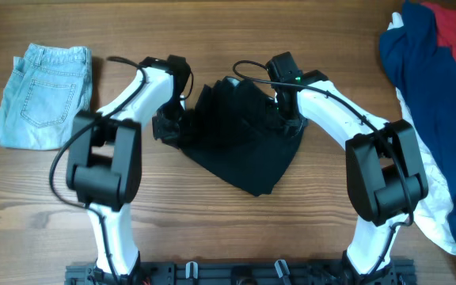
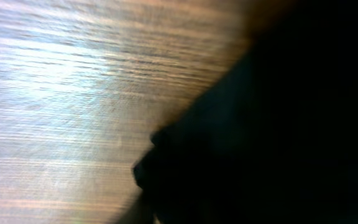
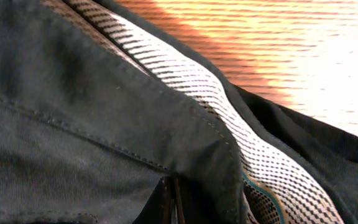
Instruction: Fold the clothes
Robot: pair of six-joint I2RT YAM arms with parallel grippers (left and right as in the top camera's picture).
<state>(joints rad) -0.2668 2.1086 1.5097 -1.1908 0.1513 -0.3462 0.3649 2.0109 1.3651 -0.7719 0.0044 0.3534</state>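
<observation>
The black garment (image 1: 240,150) is seen crumpled at the middle of the wooden table (image 1: 236,32), between the two arms. Its upper right edge is pinched by the right gripper (image 1: 287,120), whose jaws are clamped on a fold beside a pale mesh lining (image 3: 229,118). The left gripper (image 1: 167,127) is set at the cloth's left edge; whether it is released or clenched cannot be told, its wrist view being blurred and dark. Folded light-blue denim (image 1: 42,95) lies well apart on the left, and a heap (image 1: 430,95) of navy, red and white clothes is piled at the right edge

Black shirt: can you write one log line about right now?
shirt: crumpled, not folded | left gripper: at its edge, grip unclear | right gripper: shut on it | jeans: folded, lying apart
</observation>
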